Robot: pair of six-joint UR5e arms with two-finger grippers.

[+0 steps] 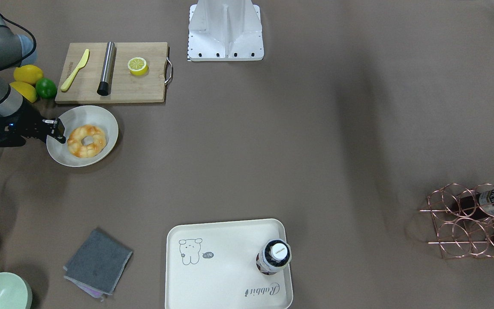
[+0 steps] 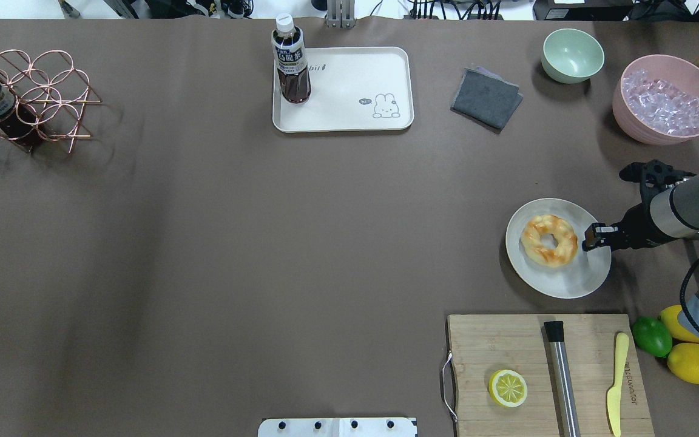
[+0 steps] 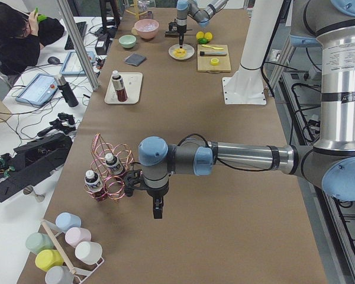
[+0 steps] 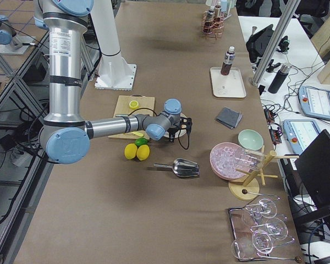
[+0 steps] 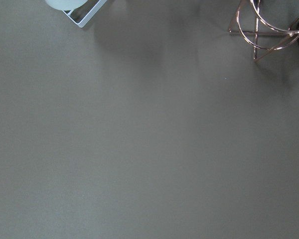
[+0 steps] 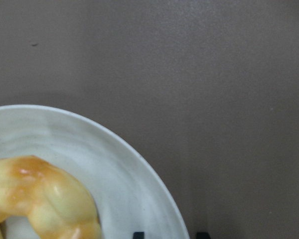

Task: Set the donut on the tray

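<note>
The donut (image 1: 86, 140), golden-yellow with brown glazed patches, lies on a round cream plate (image 1: 105, 120); it also shows in the overhead view (image 2: 548, 240) and the right wrist view (image 6: 40, 199). My right gripper (image 1: 59, 131) is open and empty, low over the plate's rim just beside the donut and apart from it, as the overhead view (image 2: 589, 238) also shows. The cream tray (image 1: 221, 274) with the rabbit drawing lies far across the table (image 2: 349, 91) and holds a dark drink bottle (image 1: 273, 256). My left gripper (image 3: 158, 212) points down beside the copper rack; I cannot tell whether it is open or shut.
A wooden cutting board (image 2: 507, 346) with a lemon half (image 2: 508, 388), a steel rod and a yellow knife lies beside the plate. Lemons and a lime (image 2: 651, 335), a pink ice bowl (image 2: 665, 100), a green bowl (image 2: 572, 54) and a grey cloth (image 2: 486, 97) are nearby.
</note>
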